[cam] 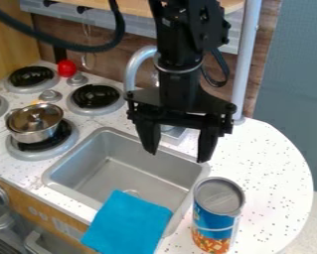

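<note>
Your gripper [177,155] is wide open, its two fingers well apart and pointing down. Nothing is held between them. It hangs over the back part of the sink [137,178], in front of the curved grey faucet [132,67].

Nearest loose items to you: a can [213,218] and a cloth [127,223].

Can: below and to the right of your fingertips in view, upright on the white speckled counter [274,158], just beside the sink's right edge. Tall cylinder, round grey top with a raised rim, blue wrap with an orange food picture round the bottom. A pale band crosses the lower part. Can't tell if it touches the sink rim.

Cloth: below and slightly left of your gripper in view, lying over the sink's front edge. Plain bright blue, roughly rectangular, mostly smooth, set at a slant. It covers part of the basin's front side.

Left of your gripper: the stove end, with black burners in grey rings. A shiny metal pot [33,130] with a lid [38,115] sits on the front burner nearest the sink. Farther back, a round red thing [66,68] is near a grey knob [77,79].
</note>
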Controlling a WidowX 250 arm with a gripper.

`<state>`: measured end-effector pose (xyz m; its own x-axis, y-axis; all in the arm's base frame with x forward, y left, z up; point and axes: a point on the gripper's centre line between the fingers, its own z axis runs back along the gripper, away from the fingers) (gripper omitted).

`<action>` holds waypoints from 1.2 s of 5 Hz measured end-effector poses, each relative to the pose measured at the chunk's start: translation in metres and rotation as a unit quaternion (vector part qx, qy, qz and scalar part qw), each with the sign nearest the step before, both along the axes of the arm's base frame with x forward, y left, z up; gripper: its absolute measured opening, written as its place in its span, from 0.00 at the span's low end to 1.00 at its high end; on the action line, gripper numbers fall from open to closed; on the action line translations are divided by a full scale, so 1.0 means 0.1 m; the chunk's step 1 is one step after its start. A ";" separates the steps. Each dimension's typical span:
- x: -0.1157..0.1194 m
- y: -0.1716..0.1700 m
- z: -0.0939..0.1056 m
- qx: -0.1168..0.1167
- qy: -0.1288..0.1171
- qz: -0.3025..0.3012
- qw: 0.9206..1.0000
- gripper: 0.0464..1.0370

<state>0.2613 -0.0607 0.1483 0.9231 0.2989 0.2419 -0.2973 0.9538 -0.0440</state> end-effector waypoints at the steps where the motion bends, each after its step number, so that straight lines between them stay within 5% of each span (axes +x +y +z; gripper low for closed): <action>1: -0.02 0.00 -0.07 0.004 0.012 -0.001 1.000 0.96; 6: -0.12 -0.23 -0.72 0.029 0.023 -0.106 0.994 0.96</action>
<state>0.2495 -0.0833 0.0761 0.9741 0.0837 0.2099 -0.0903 0.9957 0.0222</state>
